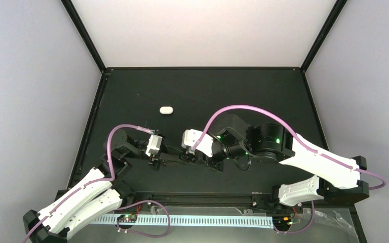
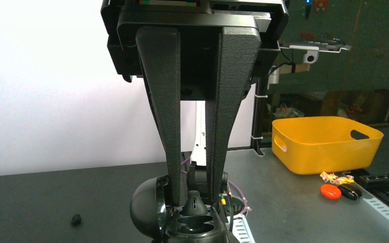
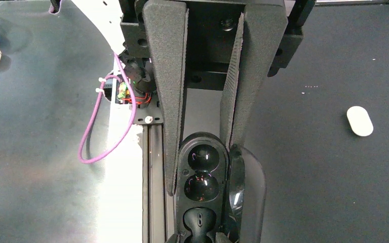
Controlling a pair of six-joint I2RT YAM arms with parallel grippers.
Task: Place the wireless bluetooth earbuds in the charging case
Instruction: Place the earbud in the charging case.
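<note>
The left fingers [image 2: 164, 126] are clamped on a black earbud at the open charging case [image 3: 201, 169], held just above the worktop [image 1: 233, 91] between the arms. The right fingers [image 3: 167, 101] flank its other end, but I cannot tell if they grip. Both sockets look empty but one earbud shows, so insertion is under way.

Black table [image 1: 197, 86]. One small white pill-shaped case [image 1: 166, 110] lies flat on it, slightly left of centre. Tiny dark speck [image 2: 76, 219] too, unclear.
</note>
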